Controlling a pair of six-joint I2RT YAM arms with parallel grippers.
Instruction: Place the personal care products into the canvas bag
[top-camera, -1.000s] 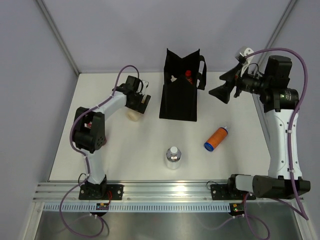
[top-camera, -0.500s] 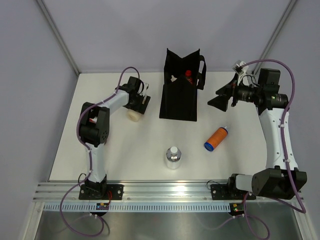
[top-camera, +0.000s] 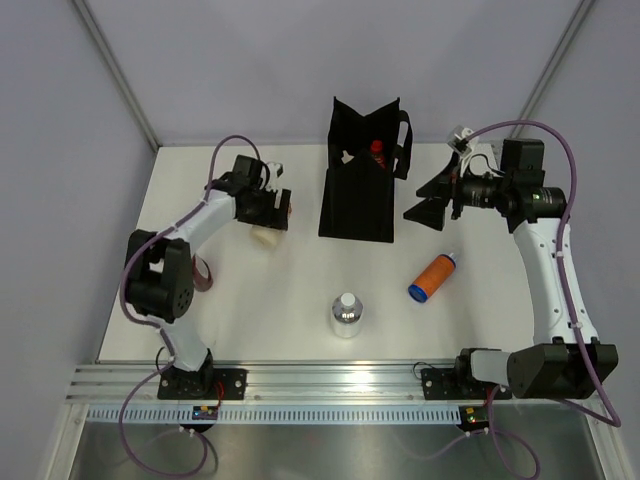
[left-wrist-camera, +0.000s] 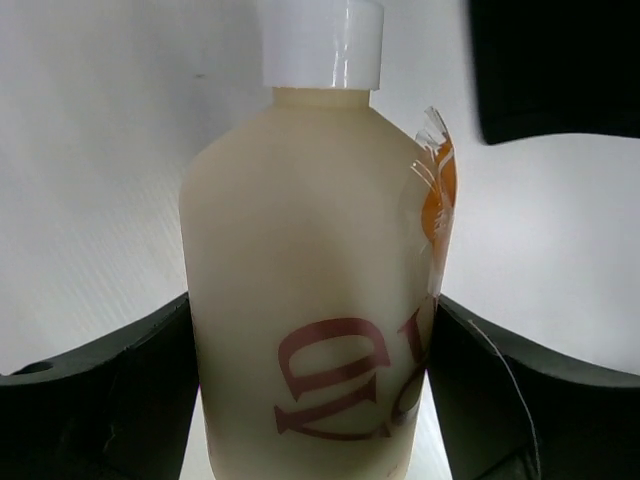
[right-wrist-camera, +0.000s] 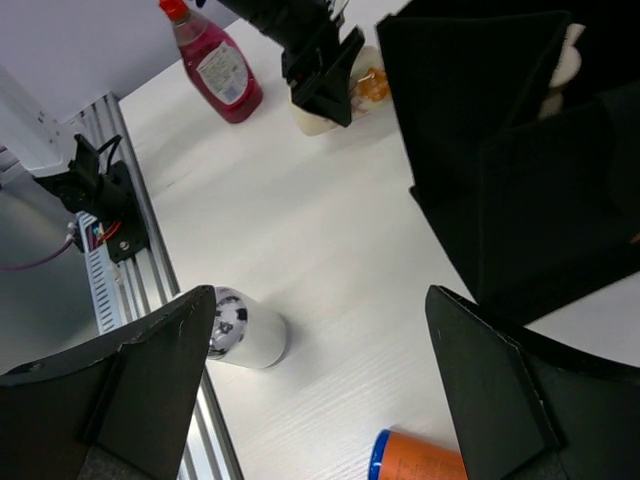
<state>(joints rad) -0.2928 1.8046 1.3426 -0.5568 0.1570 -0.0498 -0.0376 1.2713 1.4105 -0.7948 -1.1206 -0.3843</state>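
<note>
The black canvas bag (top-camera: 358, 195) stands upright at the back centre, and also shows in the right wrist view (right-wrist-camera: 520, 150). A red-capped bottle (top-camera: 377, 152) stands inside it. My left gripper (top-camera: 265, 210) is shut on the cream pump bottle (left-wrist-camera: 310, 250), with a finger against each side. The bottle's base (top-camera: 268, 235) shows left of the bag. My right gripper (top-camera: 425, 200) is open and empty, hovering right of the bag. An orange blue-capped bottle (top-camera: 432, 277) lies below it. A clear white-capped bottle (top-camera: 346, 313) stands at the front centre. A red bottle (right-wrist-camera: 215, 65) stands by the left arm.
The left arm's elbow (top-camera: 155, 275) reaches out over the left side of the table and partly hides the red bottle from above. An aluminium rail (top-camera: 340, 385) runs along the near edge. Grey walls close the back and sides.
My left arm's elbow has swung out to the left while its gripper stays at the cream bottle. My right gripper has moved left and lower, towards the bag.
</note>
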